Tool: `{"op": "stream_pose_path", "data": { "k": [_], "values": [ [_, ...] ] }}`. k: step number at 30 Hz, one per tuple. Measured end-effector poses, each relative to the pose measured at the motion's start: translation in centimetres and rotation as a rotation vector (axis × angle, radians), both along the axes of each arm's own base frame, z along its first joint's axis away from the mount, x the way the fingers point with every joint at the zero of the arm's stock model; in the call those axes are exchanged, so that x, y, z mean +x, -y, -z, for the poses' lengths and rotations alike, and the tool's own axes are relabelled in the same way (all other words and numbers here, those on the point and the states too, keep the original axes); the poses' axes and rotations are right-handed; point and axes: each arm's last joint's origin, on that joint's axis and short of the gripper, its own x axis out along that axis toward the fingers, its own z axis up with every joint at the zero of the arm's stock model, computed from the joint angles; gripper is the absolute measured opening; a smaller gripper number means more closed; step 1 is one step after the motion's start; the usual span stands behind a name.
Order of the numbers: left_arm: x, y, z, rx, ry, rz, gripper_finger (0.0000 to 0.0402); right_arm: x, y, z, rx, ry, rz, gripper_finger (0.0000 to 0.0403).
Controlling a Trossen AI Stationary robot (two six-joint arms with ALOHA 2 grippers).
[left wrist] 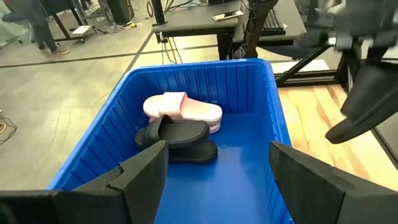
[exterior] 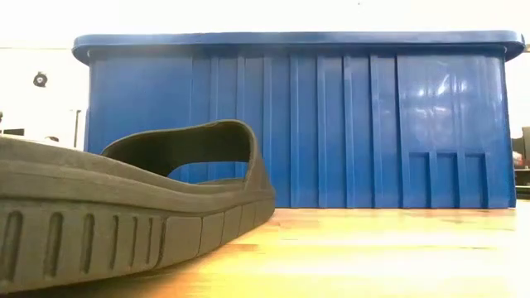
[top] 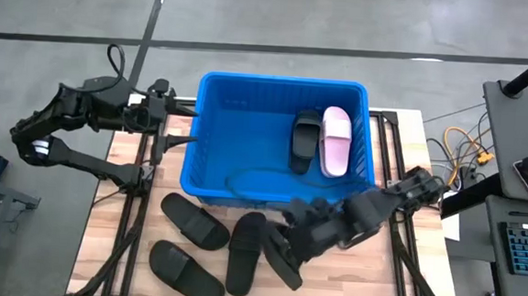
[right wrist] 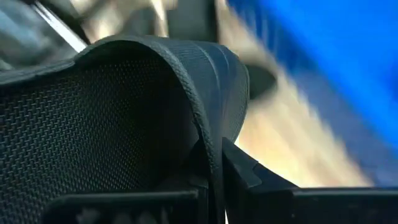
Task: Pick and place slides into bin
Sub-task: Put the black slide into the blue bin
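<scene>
Clenched tight, your right gripper (top: 281,250) pinches the strap of a matte black rubber slide sandal (right wrist: 124,124); the right wrist view shows the textured strap caught between the two dark fingers. From above, that gripper sits at the near side of the wooden slatted table (top: 393,294), just outside the front wall of the large bright blue rectangular plastic bin (top: 213,117), and the held sandal is tilted beside it.

Your left gripper (top: 175,124) hangs with its jaws spread and nothing between them, at the bin's left wall; its wrist camera looks down the length of the tub.

Inside the bin you have two stacks of slides lying side by side and touching, near the right end: a black one (top: 304,138) and a pale pink one (top: 335,139).

Three more black slides lie on the table in front of the bin: one (top: 194,222) near the bin wall, one (top: 183,271) closer to the table edge, and one (top: 246,249) just left of the right gripper.
</scene>
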Motion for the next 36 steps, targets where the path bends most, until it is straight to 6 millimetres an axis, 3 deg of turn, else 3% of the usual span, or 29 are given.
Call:
{"op": "stream_pose_path", "data": {
  "k": [5,9,18,30,36],
  "values": [
    [-0.4,0.0,-0.1,0.001,0.011,0.000,0.0262,-0.1,1.6,-4.3,-0.186,0.318,0.026,0.0011],
    [-0.8,0.1,-0.2,0.002,0.023,0.000,0.0262,0.0,3.5,-5.8,-0.370,0.403,0.087,0.0011],
    [-1.7,0.1,-0.5,-0.004,0.053,-0.003,0.0262,2.4,9.0,-4.5,-0.574,0.260,0.118,0.0012],
    [-2.6,0.2,-1.5,0.001,0.164,-0.004,0.0262,3.4,17.1,-4.4,-0.792,0.083,0.079,0.0012],
    [-3.1,0.2,-1.9,0.007,0.209,-0.003,0.0262,3.8,21.6,-2.4,-0.887,-0.107,0.014,0.0012]
  ]
}}
